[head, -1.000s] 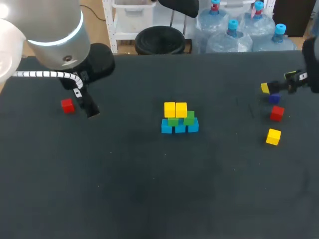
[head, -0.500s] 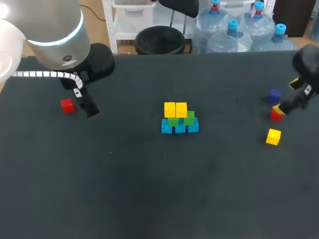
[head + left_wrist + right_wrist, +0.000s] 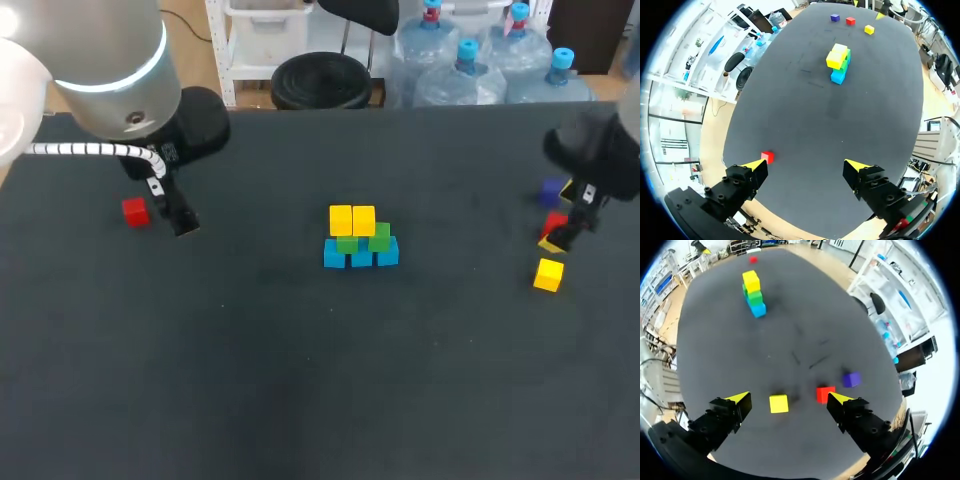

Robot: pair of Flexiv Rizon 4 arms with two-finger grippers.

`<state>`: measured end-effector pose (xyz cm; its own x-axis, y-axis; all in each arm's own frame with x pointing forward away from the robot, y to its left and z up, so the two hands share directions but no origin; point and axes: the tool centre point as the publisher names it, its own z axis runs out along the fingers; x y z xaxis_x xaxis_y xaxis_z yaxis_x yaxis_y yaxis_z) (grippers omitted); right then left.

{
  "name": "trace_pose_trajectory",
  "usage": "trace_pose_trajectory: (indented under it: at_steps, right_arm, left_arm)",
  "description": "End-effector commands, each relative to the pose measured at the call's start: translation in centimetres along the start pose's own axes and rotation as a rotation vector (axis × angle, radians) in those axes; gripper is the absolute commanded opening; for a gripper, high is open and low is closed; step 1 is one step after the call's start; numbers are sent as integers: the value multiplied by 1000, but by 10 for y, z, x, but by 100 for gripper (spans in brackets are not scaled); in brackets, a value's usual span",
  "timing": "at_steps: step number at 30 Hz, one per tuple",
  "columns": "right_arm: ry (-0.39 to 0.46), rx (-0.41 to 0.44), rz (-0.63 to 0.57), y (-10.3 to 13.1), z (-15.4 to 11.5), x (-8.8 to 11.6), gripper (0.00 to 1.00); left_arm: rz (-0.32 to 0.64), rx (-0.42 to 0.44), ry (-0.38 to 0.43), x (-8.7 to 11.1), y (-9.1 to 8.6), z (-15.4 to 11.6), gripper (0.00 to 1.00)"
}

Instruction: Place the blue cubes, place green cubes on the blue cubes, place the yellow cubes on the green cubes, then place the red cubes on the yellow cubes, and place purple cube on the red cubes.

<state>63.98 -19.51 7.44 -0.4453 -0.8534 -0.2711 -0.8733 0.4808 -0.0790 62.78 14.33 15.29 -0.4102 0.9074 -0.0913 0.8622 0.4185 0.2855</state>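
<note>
Dark cloth covers the desk, and at its middle stands the stack of small coloured cubes: blue cubes at the base, green cubes on them, and two yellow cubes on top. Well to the right of the stack lie a small red cube, a purple cube and a loose yellow cube.

Our right pincer hangs open over that group. In its wrist view the red cube sits just by one fingertip, off-centre, while the loose yellow cube lies nearer the middle of the gap. We judge the loose yellow cube is the one to fetch. We should shift sideways until it is centred between the fingers, come down square to its faces, and close without nudging the red cube beside it.

Well to the left of the stack, our left pincer hangs open, with a second red cube just ahead of one finger.
</note>
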Motion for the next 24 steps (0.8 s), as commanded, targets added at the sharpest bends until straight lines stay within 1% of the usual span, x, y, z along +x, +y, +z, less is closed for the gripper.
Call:
trace_pose_trajectory:
  at_steps: [1, 5, 9, 14, 19, 21, 24]
  right_arm:
    - [6, -121, -20, -10, 21, 4, 100]
    - [17, -141, -44, -6, 23, 12, 100]
    - [23, -148, -56, 4, 19, 14, 100]
    - [40, -172, -42, 17, 19, 18, 100]
    - [58, -187, -18, 24, 26, 29, 100]
    - [60, -200, -6, 28, 28, 32, 100]
    - [40, -228, 35, 33, 34, 33, 100]
  left_arm:
    - [2, 2, -3, 1, 1, 0, 100]
    - [2, 2, -3, 1, 1, 0, 100]
    - [2, 2, -3, 1, 1, 0, 100]
    - [2, 2, -3, 1, 1, 0, 100]
    - [2, 2, -3, 1, 1, 0, 100]
    - [2, 2, -3, 1, 1, 0, 100]
    - [2, 2, -3, 1, 1, 0, 100]
